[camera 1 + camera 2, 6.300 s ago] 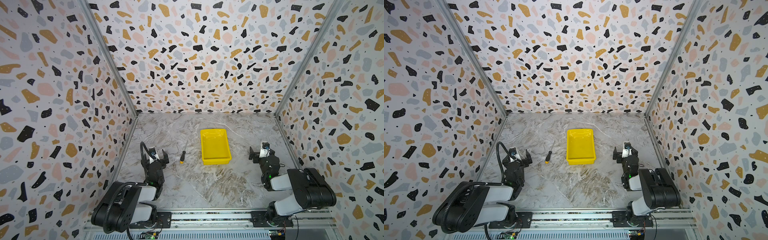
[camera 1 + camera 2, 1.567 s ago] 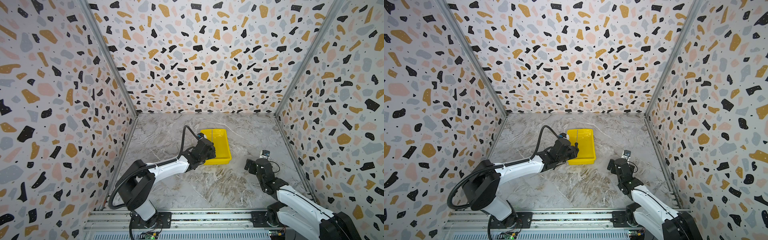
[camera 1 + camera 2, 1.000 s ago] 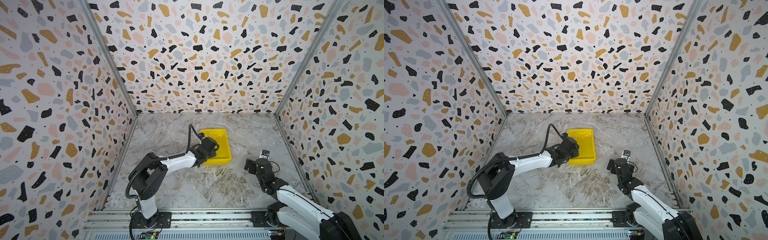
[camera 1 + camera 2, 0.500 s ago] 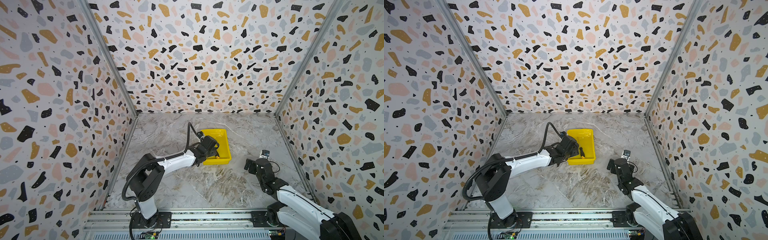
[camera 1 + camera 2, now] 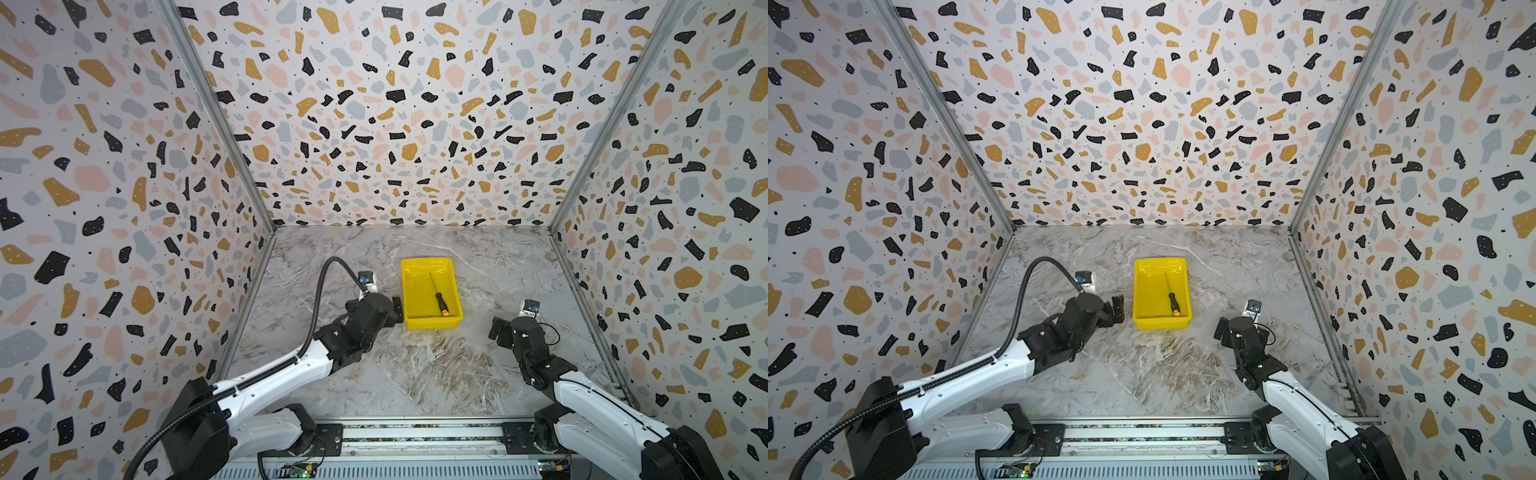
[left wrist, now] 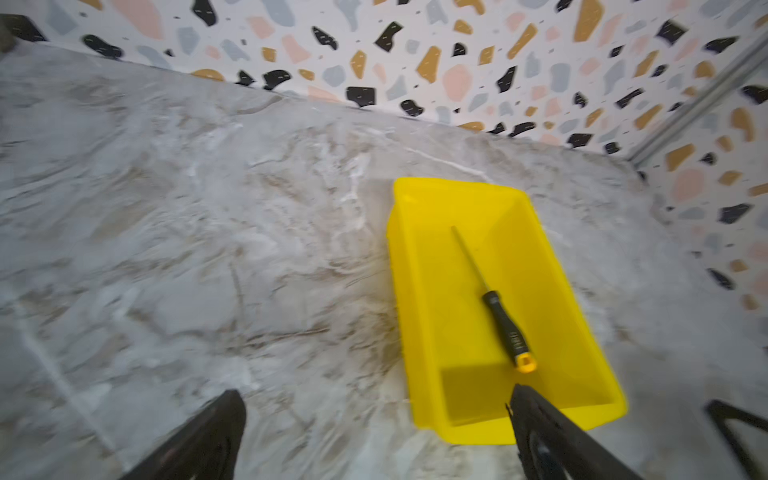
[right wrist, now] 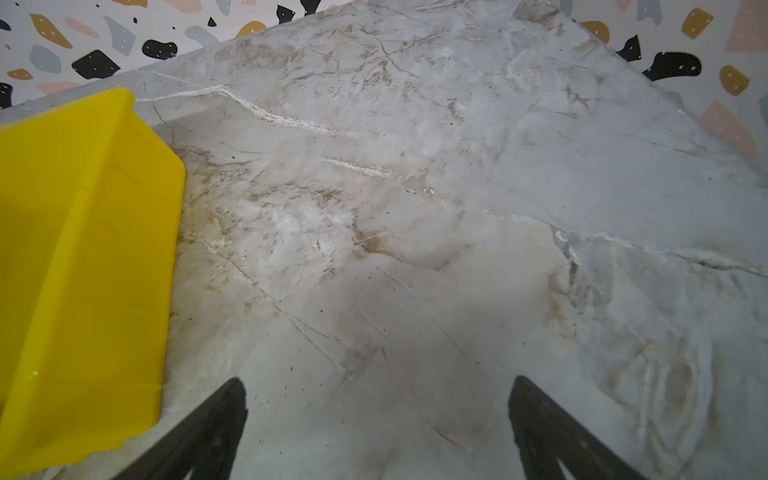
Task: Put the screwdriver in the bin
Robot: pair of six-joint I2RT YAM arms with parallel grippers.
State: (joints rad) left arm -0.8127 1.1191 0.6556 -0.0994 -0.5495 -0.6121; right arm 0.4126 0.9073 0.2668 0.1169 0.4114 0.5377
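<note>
Marbled grey tabletop (image 5: pixel 415 374) is boxed in by three speckled terrazzo walls (image 5: pixel 395 124). In both top views the bin (image 5: pixel 432 325) sits near the middle of the table with its long side running away from the robot, and the screwdriver (image 5: pixel 439 296) lies inside it on the floor of the tray. The tool is slightly aslant, with its yellow-orange butt toward the near right corner and its thin shaft pointing toward the far wall. The left gripper (image 5: pixel 374 309) hangs just beside the bin's near left corner with its jaws spread wide and nothing between them; one finger stands close to the bin's left wall, though whether it touches cannot be told. The right gripper (image 5: pixel 513 328) is low over the table, apart from the bin on its right. In the left wrist view the two dark fingertips (image 6: pixel 536 419) of that gripper stand far apart over bare marble and the bin's near edge, holding nothing, and the screwdriver rests free in the tray beyond them. The right wrist view shows the right gripper's fingers (image 7: pixel 220 415) also spread and empty above the tabletop, with the bin's outer wall beside them and its inside only partly in view.
</note>
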